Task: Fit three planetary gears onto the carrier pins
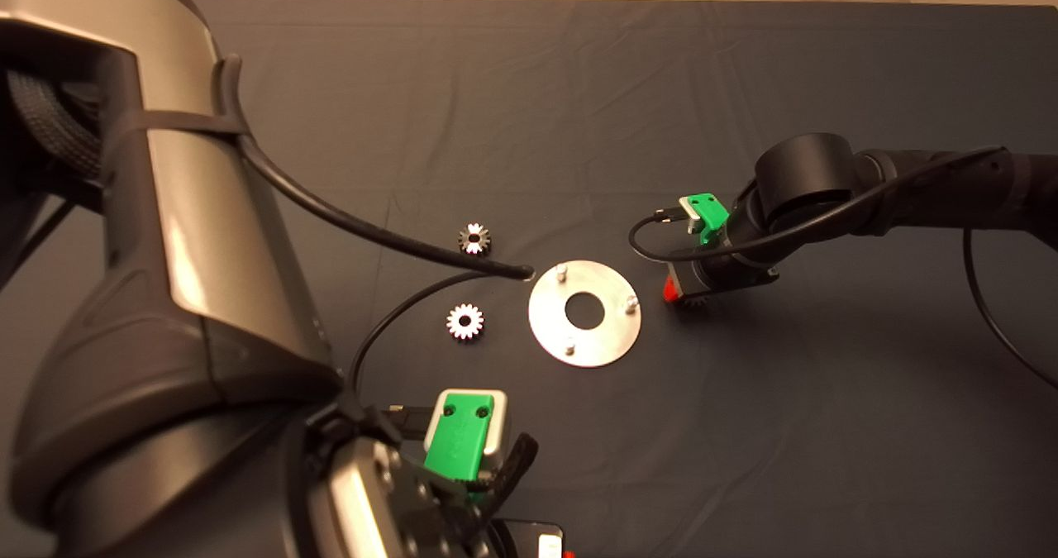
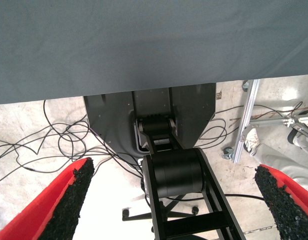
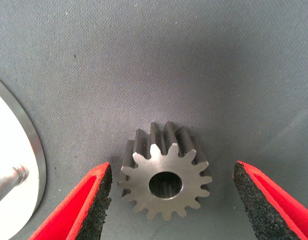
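- Third planetary gear [image 3: 164, 170] lies flat on the dark mat [image 1: 744, 87], bore axis upright, centred between the spread fingers [image 3: 91, 207] of the right end effector [image 1: 686, 296], with a gap on each side; it sits just beside the disc [image 1: 607, 339].
- In the head view this gear is mostly hidden under the right arm; only a few teeth show.
- Disc lies flat at the middle of the counter, its three carrier pins [image 1: 561, 272] standing upright and bare.
- Two more gears [image 1: 474, 239] [image 1: 464, 321] lie flat to the disc's left, apart from it.
- A black cable [image 1: 372, 229] crosses above the mat, ending near the disc's rim.
- Left end effector [image 2: 176, 200] waits at the lower edge, fingers spread wide around nothing, over floor and cables.
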`<action>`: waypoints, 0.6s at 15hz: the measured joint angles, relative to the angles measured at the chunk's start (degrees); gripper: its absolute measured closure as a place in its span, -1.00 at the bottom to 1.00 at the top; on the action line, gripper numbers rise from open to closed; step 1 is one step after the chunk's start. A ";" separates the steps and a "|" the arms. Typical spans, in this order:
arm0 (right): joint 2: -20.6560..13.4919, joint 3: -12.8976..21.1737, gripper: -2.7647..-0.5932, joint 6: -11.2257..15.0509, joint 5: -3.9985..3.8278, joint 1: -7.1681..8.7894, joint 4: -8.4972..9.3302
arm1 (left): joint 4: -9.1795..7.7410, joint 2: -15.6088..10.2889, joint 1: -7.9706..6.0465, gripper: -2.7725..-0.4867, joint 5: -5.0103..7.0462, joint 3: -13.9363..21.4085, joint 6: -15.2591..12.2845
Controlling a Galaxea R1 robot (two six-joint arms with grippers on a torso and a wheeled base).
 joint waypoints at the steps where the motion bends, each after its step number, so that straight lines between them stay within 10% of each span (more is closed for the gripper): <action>1: -0.04 0.00 -0.07 0.02 0.00 0.00 0.01 | 0.00 0.02 0.01 -0.62 0.00 0.00 0.01; 9: -0.15 0.21 0.01 0.20 0.00 0.00 0.02 | -0.05 0.11 0.01 -0.62 0.00 0.00 0.01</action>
